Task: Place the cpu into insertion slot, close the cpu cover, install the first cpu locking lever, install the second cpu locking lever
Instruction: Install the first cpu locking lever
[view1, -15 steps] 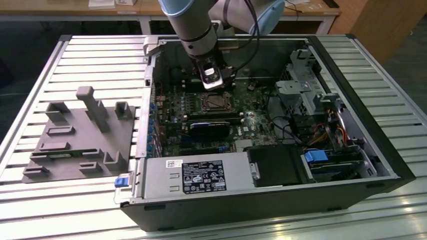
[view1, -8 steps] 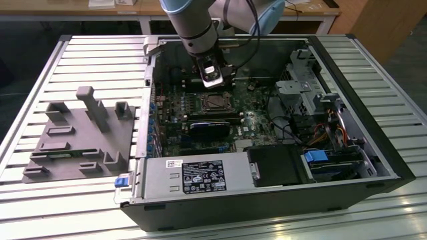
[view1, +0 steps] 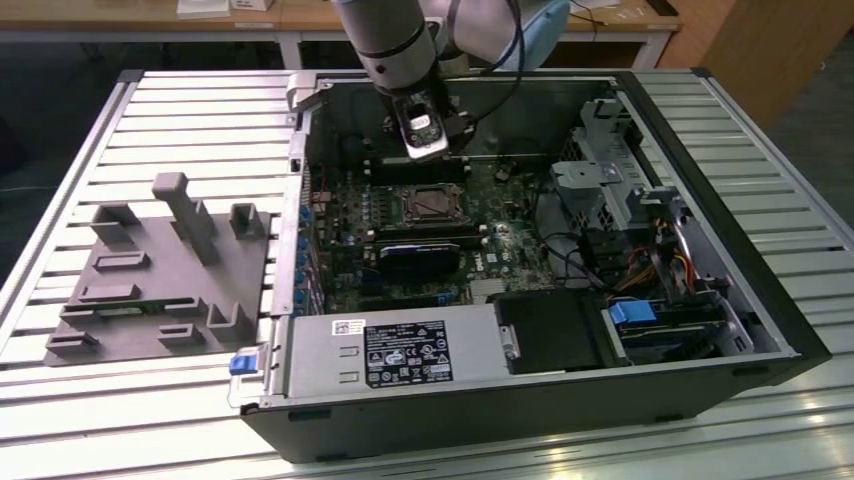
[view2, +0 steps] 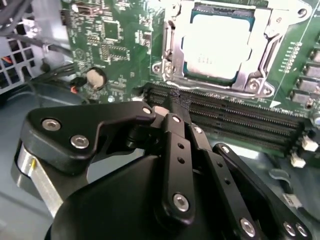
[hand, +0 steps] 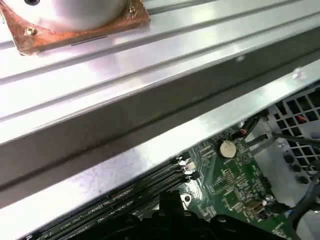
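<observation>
The cpu (view2: 212, 45) lies silver side up in the insertion slot (view1: 430, 203) on the green board. The cpu cover (view2: 172, 55), a silver frame, lies flat over it, and the chip shows through its window. My gripper (view1: 429, 152) hangs inside the open computer case, just behind the socket in the exterior view. In the second wrist view its black fingers (view2: 172, 130) come together over the long memory slots (view2: 235, 120) beside the socket, with nothing between them. The gripper's tip (hand: 170, 210) also shows in the first wrist view.
The case walls (view1: 300, 130) enclose the board. A grey power-supply box (view1: 394, 350) sits at the front, with a drive cage and cables (view1: 627, 200) on the exterior view's right. A grey fixture tray (view1: 160, 270) lies on the slatted table. A copper-based metal part (hand: 75, 20) rests outside the case.
</observation>
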